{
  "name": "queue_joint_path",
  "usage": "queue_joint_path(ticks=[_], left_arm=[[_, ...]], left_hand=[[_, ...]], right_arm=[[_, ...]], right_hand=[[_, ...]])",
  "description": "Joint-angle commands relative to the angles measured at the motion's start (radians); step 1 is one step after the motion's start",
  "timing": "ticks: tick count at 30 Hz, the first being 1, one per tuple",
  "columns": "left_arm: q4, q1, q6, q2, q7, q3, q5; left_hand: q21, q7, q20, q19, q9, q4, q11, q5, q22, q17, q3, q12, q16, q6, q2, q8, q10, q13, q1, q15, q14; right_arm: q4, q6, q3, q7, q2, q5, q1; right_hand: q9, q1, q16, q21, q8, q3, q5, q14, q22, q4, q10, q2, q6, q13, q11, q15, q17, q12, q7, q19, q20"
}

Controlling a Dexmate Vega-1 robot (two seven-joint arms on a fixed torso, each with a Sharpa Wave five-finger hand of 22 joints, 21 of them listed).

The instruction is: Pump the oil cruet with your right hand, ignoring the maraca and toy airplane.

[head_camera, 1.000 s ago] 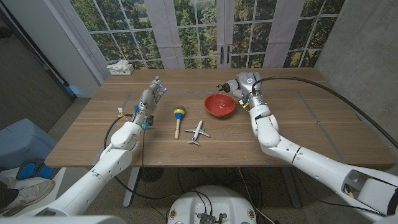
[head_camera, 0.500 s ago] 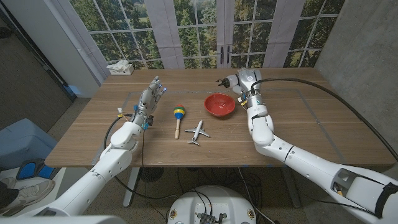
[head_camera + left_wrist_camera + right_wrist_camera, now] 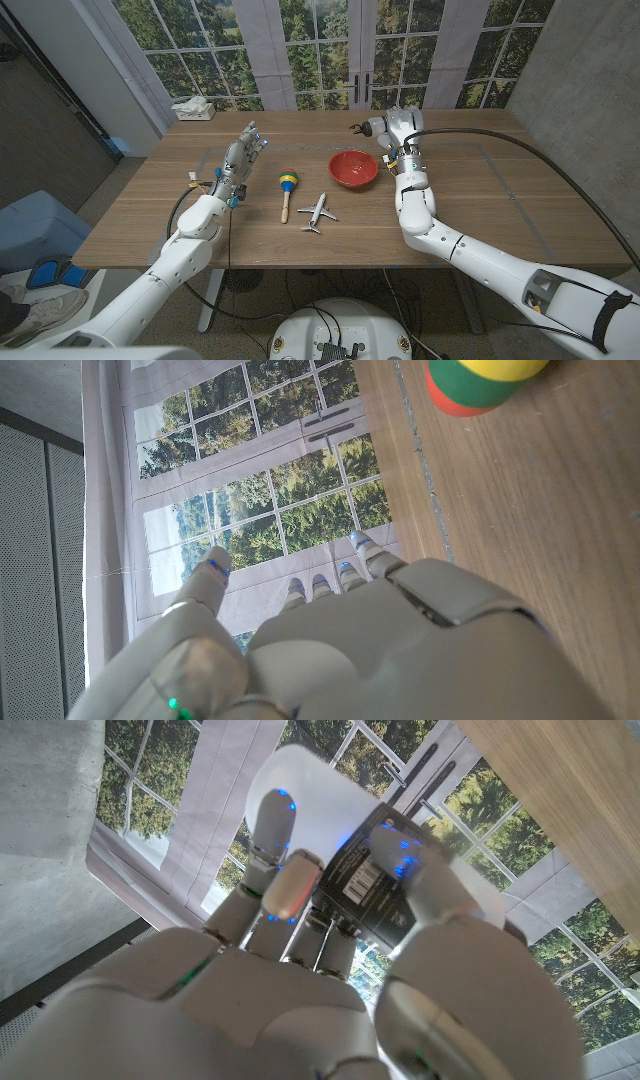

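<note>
The oil cruet (image 3: pixel 385 885) was held in the right hand (image 3: pixel 393 130) above the far side of the worktop (image 3: pixel 500 200), just behind the red bowl (image 3: pixel 353 168). In the right wrist view, the fingers (image 3: pixel 268 850) wrapped round its white body and dark labelled part. In the head view a small dark spout poked out toward the robot's left.

The left hand (image 3: pixel 243 150) waited above the worktop, well apart from the cruet, fingers extended and spread with nothing in them. The maraca (image 3: pixel 287 189) lay near it, its striped head pointing away from the robot, and the toy airplane (image 3: pixel 318 211) lay just beside the maraca, in front of the bowl.
</note>
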Motion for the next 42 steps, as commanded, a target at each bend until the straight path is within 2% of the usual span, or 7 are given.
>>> queue_joint_path(ticks=[1,6,14,22,27,33,42], left_arm=[[0.002,-0.002,0.001,0.002,-0.005,0.000,-0.003],[0.003,-0.002,0.002,0.003,-0.007,0.000,-0.004],[-0.001,0.001,0.000,0.006,-0.009,-0.002,-0.005],[-0.007,0.006,0.001,0.011,-0.010,-0.004,-0.007],[-0.013,0.011,0.001,0.013,-0.008,-0.005,-0.007],[-0.020,0.015,0.004,0.016,-0.006,-0.006,-0.006],[-0.027,0.020,0.003,0.016,0.000,-0.007,-0.004]], left_hand=[[-0.004,-0.006,-0.057,0.004,0.005,0.000,0.000,0.002,0.003,0.002,0.009,0.002,0.002,0.007,0.054,0.004,-0.045,0.003,-0.003,-0.087,-0.075],[-0.004,-0.007,-0.057,0.004,0.005,0.000,-0.001,0.002,0.003,0.002,0.009,0.001,0.001,0.008,0.054,0.004,-0.046,0.003,-0.002,-0.087,-0.075],[-0.004,-0.009,-0.055,0.004,0.005,0.001,0.001,0.002,0.003,0.002,0.010,0.001,0.001,0.008,0.054,0.003,-0.047,0.003,-0.002,-0.087,-0.076],[-0.005,-0.009,-0.052,0.003,0.005,0.001,0.004,0.002,0.003,0.002,0.010,0.001,0.001,0.008,0.053,0.003,-0.048,0.003,-0.002,-0.087,-0.075],[-0.005,-0.010,-0.052,0.003,0.005,0.001,0.004,0.002,0.003,0.002,0.010,0.001,0.001,0.009,0.052,0.002,-0.048,0.003,-0.002,-0.087,-0.075],[-0.005,-0.010,-0.051,0.003,0.005,0.001,0.005,0.002,0.003,0.001,0.010,0.001,0.001,0.009,0.051,0.002,-0.048,0.003,-0.002,-0.084,-0.075],[-0.005,-0.011,-0.050,0.003,0.005,0.002,0.005,0.002,0.003,0.001,0.011,0.001,0.001,0.008,0.051,0.002,-0.048,0.003,-0.001,-0.083,-0.075]], right_arm=[[0.049,-0.052,-0.027,-0.080,0.021,0.007,0.016],[0.071,-0.096,-0.042,-0.082,0.038,0.004,0.027],[0.069,-0.145,-0.062,-0.061,0.042,0.004,0.039],[0.061,-0.172,-0.080,-0.048,0.034,-0.002,0.044],[0.046,-0.163,-0.085,-0.053,0.020,-0.001,0.043],[0.028,-0.148,-0.088,-0.054,0.001,-0.004,0.038],[0.029,-0.139,-0.080,-0.068,0.000,-0.003,0.034]], right_hand=[[-0.072,0.203,-0.004,0.004,-0.025,-0.159,-0.165,-0.032,0.000,0.126,-0.004,0.081,0.070,0.005,0.012,-0.001,-0.001,0.100,0.041,-0.007,-0.115],[-0.136,0.234,-0.012,0.003,-0.047,-0.188,-0.289,-0.060,0.000,0.137,-0.102,0.083,-0.002,-0.048,0.023,-0.001,-0.002,-0.025,0.009,-0.024,-0.111],[-0.185,0.220,-0.025,0.005,-0.053,-0.208,-0.406,-0.105,-0.001,0.152,-0.169,0.109,-0.162,-0.089,0.008,-0.001,-0.004,-0.136,-0.028,-0.045,-0.109],[-0.207,0.211,-0.031,0.000,-0.046,-0.215,-0.455,-0.131,-0.005,0.144,-0.241,0.097,-0.254,-0.104,0.008,-0.002,-0.005,-0.214,-0.062,-0.045,-0.109],[-0.219,0.214,-0.037,0.001,-0.043,-0.219,-0.472,-0.146,-0.005,0.143,-0.310,0.087,-0.320,-0.115,0.009,-0.002,-0.007,-0.280,-0.064,-0.045,-0.106],[-0.225,0.180,-0.046,0.004,-0.042,-0.248,-0.489,-0.157,-0.006,0.156,-0.331,0.061,-0.368,-0.124,0.016,-0.001,-0.010,-0.315,-0.068,-0.034,-0.098],[-0.227,0.166,-0.056,0.008,-0.041,-0.259,-0.490,-0.173,0.005,0.162,-0.330,0.058,-0.384,-0.128,0.008,-0.001,-0.011,-0.327,-0.069,-0.045,-0.104]])
